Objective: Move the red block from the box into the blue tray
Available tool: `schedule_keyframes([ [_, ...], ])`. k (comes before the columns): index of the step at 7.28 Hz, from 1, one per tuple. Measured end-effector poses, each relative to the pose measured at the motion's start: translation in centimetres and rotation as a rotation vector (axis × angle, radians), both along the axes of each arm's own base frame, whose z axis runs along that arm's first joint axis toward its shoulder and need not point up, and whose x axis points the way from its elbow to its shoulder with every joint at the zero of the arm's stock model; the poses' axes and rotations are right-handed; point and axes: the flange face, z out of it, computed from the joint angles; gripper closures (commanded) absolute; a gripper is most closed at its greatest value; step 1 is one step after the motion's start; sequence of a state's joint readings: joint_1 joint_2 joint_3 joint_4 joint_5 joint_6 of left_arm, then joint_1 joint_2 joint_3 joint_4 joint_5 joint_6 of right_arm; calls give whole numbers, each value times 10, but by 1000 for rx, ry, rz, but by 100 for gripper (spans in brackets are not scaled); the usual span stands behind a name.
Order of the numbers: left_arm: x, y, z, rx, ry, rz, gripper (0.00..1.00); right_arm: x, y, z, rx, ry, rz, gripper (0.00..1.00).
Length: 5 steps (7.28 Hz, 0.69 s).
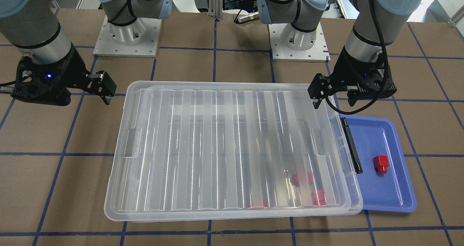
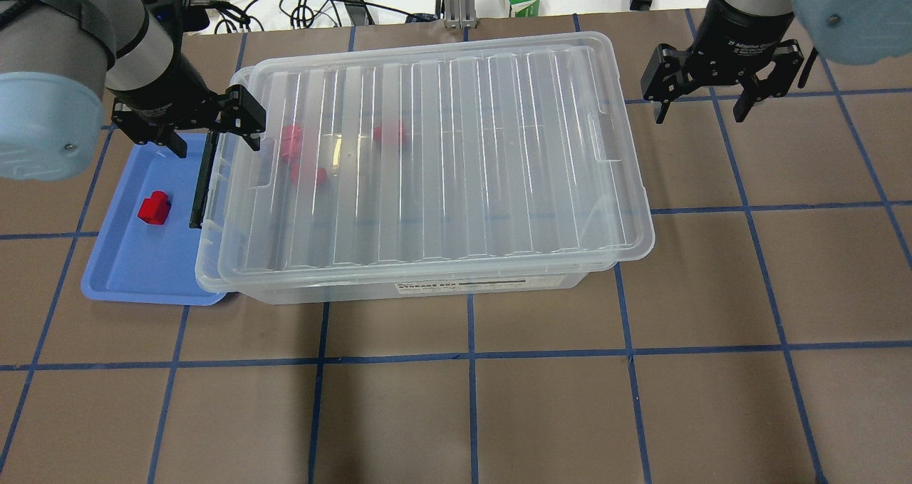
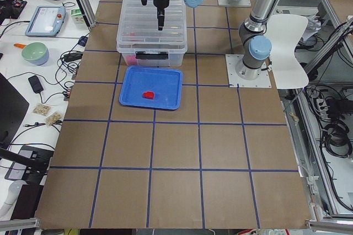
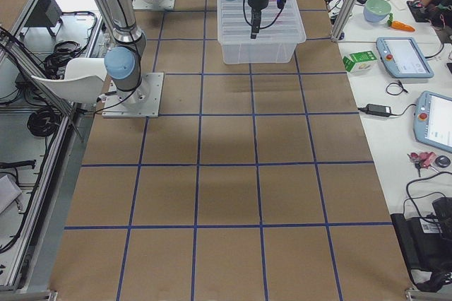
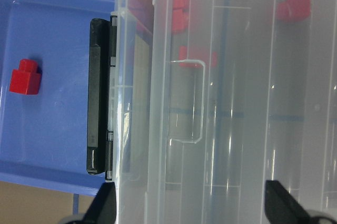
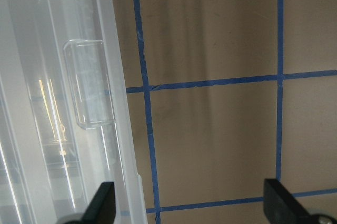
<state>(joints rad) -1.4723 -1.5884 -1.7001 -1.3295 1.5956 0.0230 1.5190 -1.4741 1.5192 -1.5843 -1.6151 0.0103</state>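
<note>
From the front, the red block [image 1: 380, 164] lies in the blue tray [image 1: 393, 199], apart from its rim, while the ribbed lid [image 1: 203, 148] rests slightly askew on the box [image 1: 232, 214]. The placing looks done, and I judge closing the box to be the step in hand. The left gripper [image 1: 333, 100] hangs spread and empty over the box's latch end, and the right gripper [image 1: 105, 88] hangs likewise off the opposite end. Overhead, other red blocks [image 2: 292, 142] show through the lid. The end views add nothing on the fingers. The left wrist view shows the black latch bar [image 5: 99, 95] next to the tray, with fingertips wide. The right wrist view shows fingertips wide above the table [image 6: 210, 129]. The next move probably calls for squaring the lid and pressing it down.
</note>
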Motion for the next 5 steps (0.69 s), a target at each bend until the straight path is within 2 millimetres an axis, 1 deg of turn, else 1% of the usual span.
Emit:
schedule_keyframes([
  [1,-6,0,-1,3,1,-10,0,6,5,6,-8,0,13,0],
  [3,-40,2,-5,12,9,-34,0,10,10,11,-13,2,21,0],
  [4,-50,7,-4,23,11,-33,0,13,14,14,-17,-2,23,0],
  [5,-53,11,1,44,13,-30,0,22,19,17,-20,-16,33,0],
])
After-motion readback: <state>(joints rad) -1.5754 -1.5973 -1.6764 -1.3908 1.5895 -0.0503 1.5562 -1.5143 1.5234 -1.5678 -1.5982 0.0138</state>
